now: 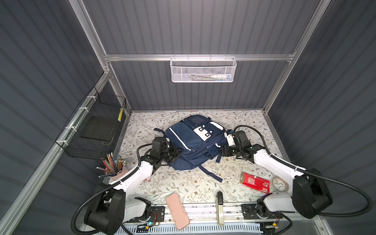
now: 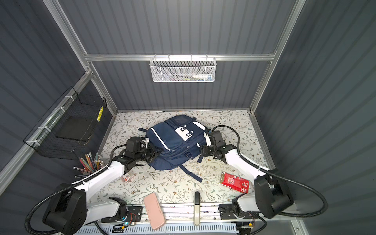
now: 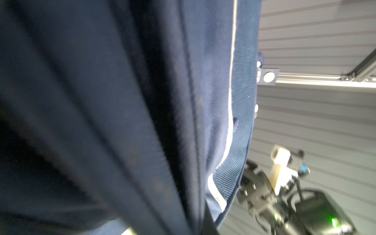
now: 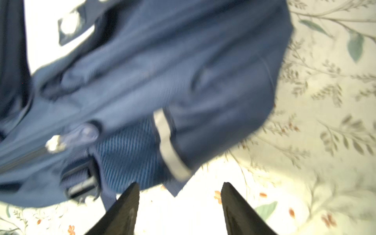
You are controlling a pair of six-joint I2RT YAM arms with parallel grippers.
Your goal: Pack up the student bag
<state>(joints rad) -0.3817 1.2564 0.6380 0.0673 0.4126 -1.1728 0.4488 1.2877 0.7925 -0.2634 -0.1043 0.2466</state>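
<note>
The left gripper point(image 1: 178, 152) is found closed at the bag point(image 1: 195, 142) edge. The right gripper point(image 4: 180, 183) is found apart beside it.

Open tabletop point(image 1: 179, 183) between student bag point(image 1: 193, 142) and pink case point(image 1: 177, 210) (red packet point(image 1: 255, 184) at right)
</note>
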